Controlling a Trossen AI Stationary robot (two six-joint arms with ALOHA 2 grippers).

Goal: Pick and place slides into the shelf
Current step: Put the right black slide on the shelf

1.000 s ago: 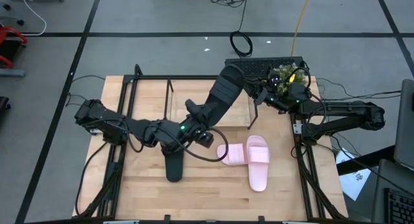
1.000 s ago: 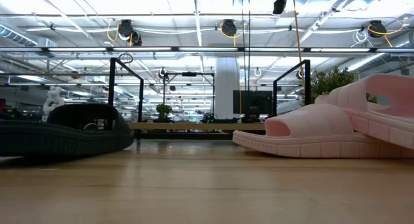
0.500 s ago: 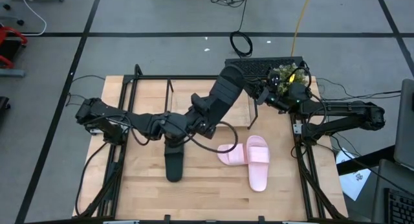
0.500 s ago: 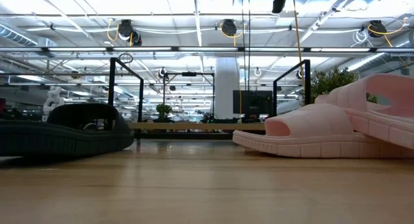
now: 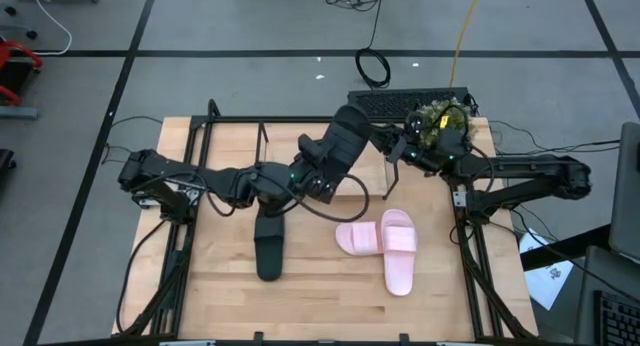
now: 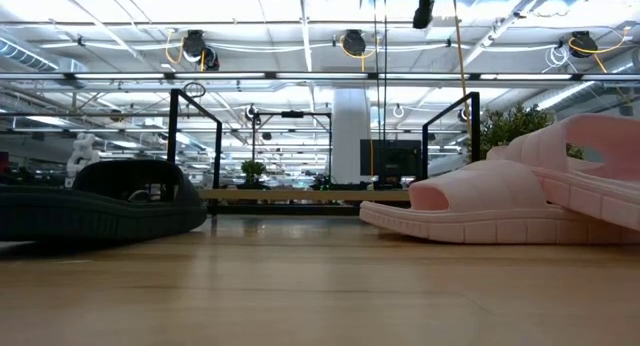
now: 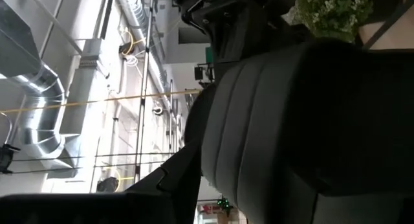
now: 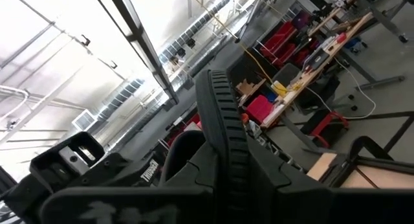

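The left end effector is up over the middle of the desk, right against the lower end of the raised black slide. That slide hangs tilted in the air above the back half of the desk. In the left wrist view its dark body fills most of the picture. I cannot tell whether the left end effector is gripping it or only sitting beside it.

The right end effector reaches in from the right side to the upper end of the same slide. It is narrow, clamped on the slide's ribbed sole edge.

The second black slide lies flat on the desk, in front of the left arm. The two pink slides rest to its right. One is turned sideways, and the other points toward the desk's back edge. The two are touching. From the low view the farther pink one sits tilted against the nearer.

The shelf stands at the back of the desk with no slide visibly on it.
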